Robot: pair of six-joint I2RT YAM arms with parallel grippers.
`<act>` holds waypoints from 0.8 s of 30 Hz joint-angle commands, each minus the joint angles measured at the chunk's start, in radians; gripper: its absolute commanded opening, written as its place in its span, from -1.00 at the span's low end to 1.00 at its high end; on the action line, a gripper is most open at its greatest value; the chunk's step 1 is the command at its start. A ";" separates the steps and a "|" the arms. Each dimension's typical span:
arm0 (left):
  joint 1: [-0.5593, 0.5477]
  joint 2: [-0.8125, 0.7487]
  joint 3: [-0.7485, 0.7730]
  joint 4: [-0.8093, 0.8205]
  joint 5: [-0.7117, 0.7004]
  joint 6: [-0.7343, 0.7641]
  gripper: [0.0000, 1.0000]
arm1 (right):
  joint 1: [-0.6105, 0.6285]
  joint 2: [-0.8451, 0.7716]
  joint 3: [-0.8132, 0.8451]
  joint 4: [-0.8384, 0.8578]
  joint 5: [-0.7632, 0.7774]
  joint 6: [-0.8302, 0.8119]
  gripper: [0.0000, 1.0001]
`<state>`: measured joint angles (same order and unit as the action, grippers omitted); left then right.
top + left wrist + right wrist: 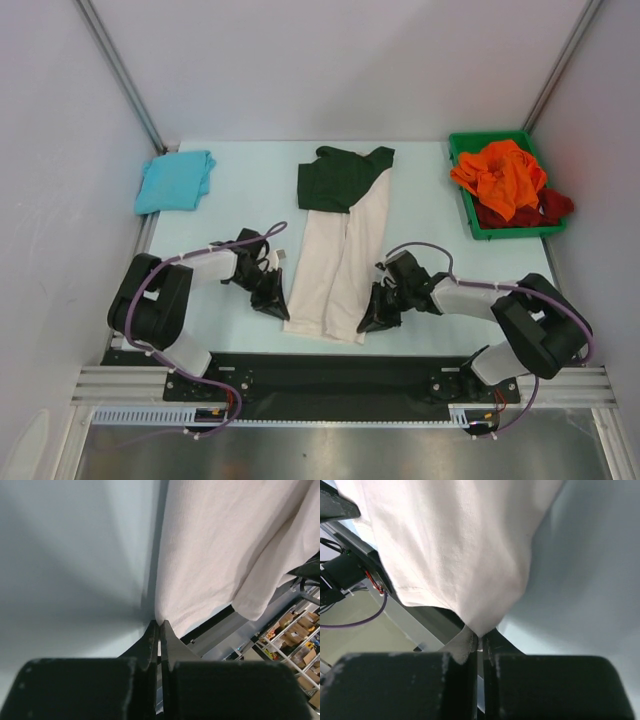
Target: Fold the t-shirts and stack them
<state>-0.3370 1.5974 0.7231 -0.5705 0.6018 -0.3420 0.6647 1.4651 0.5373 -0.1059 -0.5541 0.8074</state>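
The cream t-shirt (340, 262), folded lengthwise with its dark green sleeves at the far end, is laid along the middle of the pale surface (250, 205). Its near left corner is pinched in the closed jaws of the left gripper (272, 303), and its near right corner in those of the right gripper (376, 318). A teal t-shirt (176, 181) is seen at the far left. An orange t-shirt (498, 172) and a dark red t-shirt (545, 207) are heaped in the green bin (510, 232) at the far right.

Plain white walls (330, 60) enclose a pale blue surface (250, 200) on three sides. Metal posts (122, 75) rise from its far corners.
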 commanded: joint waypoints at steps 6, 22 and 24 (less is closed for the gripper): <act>0.047 -0.114 0.146 -0.068 0.004 0.066 -0.99 | -0.092 -0.175 0.104 -0.216 -0.010 -0.212 -1.00; 0.102 0.059 0.545 -0.117 -0.011 0.147 -0.99 | -0.277 -0.080 0.349 -0.196 -0.015 -0.300 -1.00; 0.102 0.113 0.611 -0.112 -0.013 0.158 -0.99 | -0.307 -0.055 0.380 -0.167 -0.017 -0.303 -1.00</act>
<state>-0.2462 1.6554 1.2377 -0.6807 0.6014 -0.2333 0.3977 1.3788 0.8539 -0.3248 -0.5663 0.5301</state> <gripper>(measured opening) 0.011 0.027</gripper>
